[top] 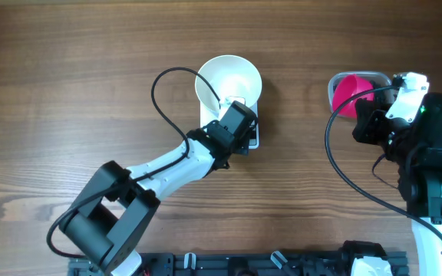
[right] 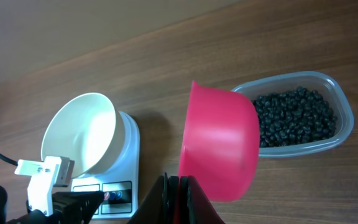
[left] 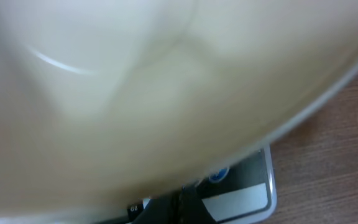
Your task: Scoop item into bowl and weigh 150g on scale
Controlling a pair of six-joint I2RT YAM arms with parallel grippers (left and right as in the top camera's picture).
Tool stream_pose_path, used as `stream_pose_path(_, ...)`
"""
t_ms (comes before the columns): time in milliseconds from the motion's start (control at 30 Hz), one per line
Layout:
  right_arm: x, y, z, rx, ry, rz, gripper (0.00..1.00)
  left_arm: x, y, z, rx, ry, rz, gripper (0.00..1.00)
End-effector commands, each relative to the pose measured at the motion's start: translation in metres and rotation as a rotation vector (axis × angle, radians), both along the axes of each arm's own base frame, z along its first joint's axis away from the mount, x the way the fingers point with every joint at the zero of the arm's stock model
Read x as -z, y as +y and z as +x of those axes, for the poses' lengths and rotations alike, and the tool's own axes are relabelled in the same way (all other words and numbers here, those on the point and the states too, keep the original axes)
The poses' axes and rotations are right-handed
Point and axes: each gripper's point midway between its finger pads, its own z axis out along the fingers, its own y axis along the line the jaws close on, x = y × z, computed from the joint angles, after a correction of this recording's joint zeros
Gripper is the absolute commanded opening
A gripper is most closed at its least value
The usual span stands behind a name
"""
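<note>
Nearest to lens, noted bowl point(left: 135, 93), white and empty, blurred across upper part of left wrist view, sitting on scale point(left: 247, 194). Below its rim, at bottom centre, saw left gripper point(left: 188, 204) pinched together on nothing, tips by the buttons, probably to zero the reading; contact impossible to confirm. Further right, found right gripper point(right: 179, 196) clamped on pink scoop point(right: 219, 146), held ready for dipping before tub point(right: 348, 109) of item point(right: 294, 115), partly covering it.

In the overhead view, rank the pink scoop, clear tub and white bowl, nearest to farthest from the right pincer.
1. pink scoop, held in the right pincer.
2. clear tub, right side, at the scoop.
3. white bowl, far to the left.
</note>
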Motion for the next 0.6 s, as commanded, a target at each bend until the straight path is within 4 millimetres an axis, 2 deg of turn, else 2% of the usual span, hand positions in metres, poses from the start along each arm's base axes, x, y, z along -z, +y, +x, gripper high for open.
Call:
stream_pose_path(0, -0.001, 0.002, 0.000, -0.006, -0.004, 0.017, 0.04, 0.009, 0.003, 0.004, -0.020, -0.008, 0.020, 0.04)
stream_pose_path(100, -0.001, 0.002, 0.000, -0.006, -0.004, 0.017, 0.04, 0.017, 0.003, 0.003, -0.020, 0.003, 0.029, 0.04)
stream_pose_path(233, -0.001, 0.002, 0.000, -0.006, -0.004, 0.017, 0.04, 0.016, 0.009, 0.008, -0.060, -0.018, 0.048, 0.04)
stream_pose_path(567, -0.001, 0.002, 0.000, -0.006, -0.004, 0.017, 0.04, 0.021, 0.008, 0.004, -0.049, 0.006, 0.042, 0.04)
